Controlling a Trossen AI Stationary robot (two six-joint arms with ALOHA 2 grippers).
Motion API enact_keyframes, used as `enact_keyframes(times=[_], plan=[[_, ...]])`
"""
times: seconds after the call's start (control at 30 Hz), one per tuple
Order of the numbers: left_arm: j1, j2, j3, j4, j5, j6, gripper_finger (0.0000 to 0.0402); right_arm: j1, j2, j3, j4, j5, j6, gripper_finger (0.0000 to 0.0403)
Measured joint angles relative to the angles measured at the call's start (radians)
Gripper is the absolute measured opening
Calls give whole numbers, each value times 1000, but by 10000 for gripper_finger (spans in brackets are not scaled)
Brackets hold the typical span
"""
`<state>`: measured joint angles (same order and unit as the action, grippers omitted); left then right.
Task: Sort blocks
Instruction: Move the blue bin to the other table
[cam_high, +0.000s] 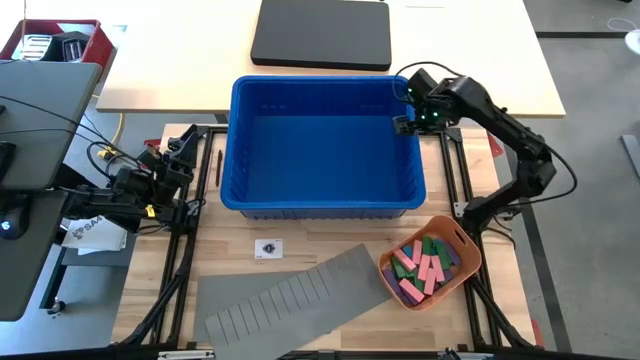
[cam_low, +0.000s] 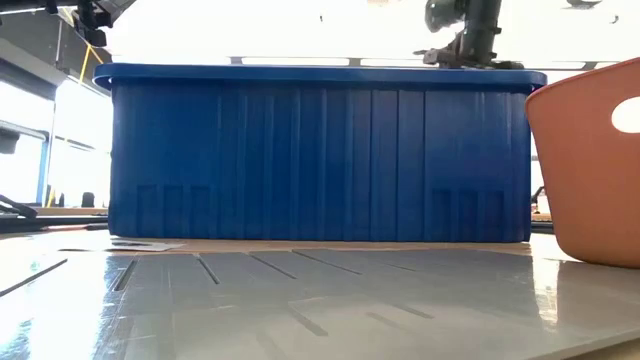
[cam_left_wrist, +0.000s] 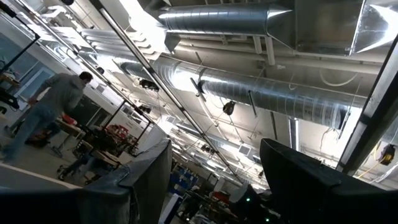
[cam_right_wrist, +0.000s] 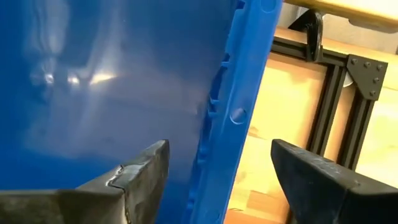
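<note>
Two arms are in the high view, and we start at the lower edge of the frame. At the lower middle lies a grey slotted sheet (cam_high: 290, 297), flat on the wooden table (cam_high: 240, 232), with a small white card (cam_high: 268, 249) just above it. At the lower right stands an orange tray (cam_high: 468, 250), and the blocks (cam_high: 424, 268) are all inside it, a loose pile of pink, green, purple and blue pieces. In the low view we see only the tray's orange wall at the right edge; the blocks are hidden there.

In the centre of the high view is a big blue bin (cam_high: 325, 205), and we see nothing inside it. The right gripper (cam_high: 404, 108) is at the bin's upper right corner. In the right wrist view its two dark fingers (cam_right_wrist: 134, 180) stand apart, one on the inner side of the bin wall and one on the outer side, not closed on it and holding nothing.

The left gripper (cam_high: 180, 150) waits at the left of the frame, beside the bin's left wall and off the table top. Its wrist view looks up to the ceiling pipes, and its two fingers are spread with nothing between them; a person (cam_left_wrist: 46, 112) stands far off in the room.

At the top of the high view, a black laptop (cam_high: 322, 33) lies closed on a pale desk.
</note>
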<state>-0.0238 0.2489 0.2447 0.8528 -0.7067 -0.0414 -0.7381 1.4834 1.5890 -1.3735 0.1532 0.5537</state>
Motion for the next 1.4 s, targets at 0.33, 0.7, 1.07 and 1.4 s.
enact_keyframes(times=[0.33, 0.7, 1.07, 1.4], plan=[[23, -1, 0, 60, -13, 14, 238, -80, 17, 0, -22, 2, -51, 277], [27, 0, 2, 95, -43, -345, 238, -100, 90, -1, 44, -58, -113, 277], [30, 1, 4, 38, -230, -460, 238, -99, 112, -1, 52, -68, -151, 259], [28, 190, 418, -885, -361, -608, 237, -99, 112, -1, 50, -68, -162, 259]])
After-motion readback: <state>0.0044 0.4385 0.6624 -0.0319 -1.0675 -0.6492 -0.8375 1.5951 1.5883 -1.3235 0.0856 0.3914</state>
